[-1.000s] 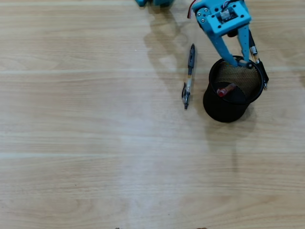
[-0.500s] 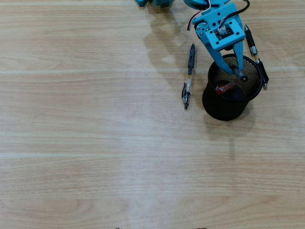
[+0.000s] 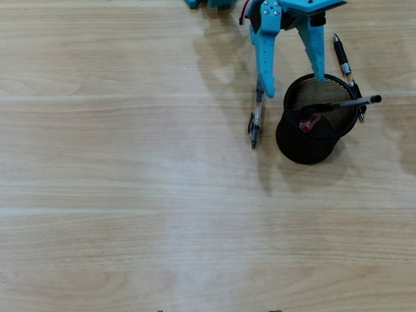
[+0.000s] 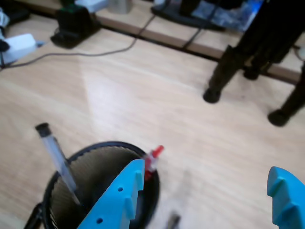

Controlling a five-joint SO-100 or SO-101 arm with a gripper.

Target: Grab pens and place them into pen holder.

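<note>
Turquoise plastic marks the arm, which enters the overhead view from 12 o'clock and reaches downward, its two fingers spread wide apart with nothing between them. One fingertip comes down over the upper end of a pen lying on the pale wood worktop; the other ends over the 12 o'clock rim of the black mesh pen holder. Whether either tip actually touches is hard to tell.

The holder stands upright at about 3 o'clock from that loose pen, just beside it. Inside it a dark pen leans out toward 3 o'clock, its end past the rim, and a red-tipped pen rests near the centre. Another dark pen lies on the worktop at the holder's 1 o'clock side, partly behind it.

In the wrist view the fingers frame the bottom edge, widely parted. The holder sits at 7 o'clock, with a clear-barrelled pen rising from it toward 11 o'clock and the red tip at its rim. The worktop stretches away, blurred.
</note>
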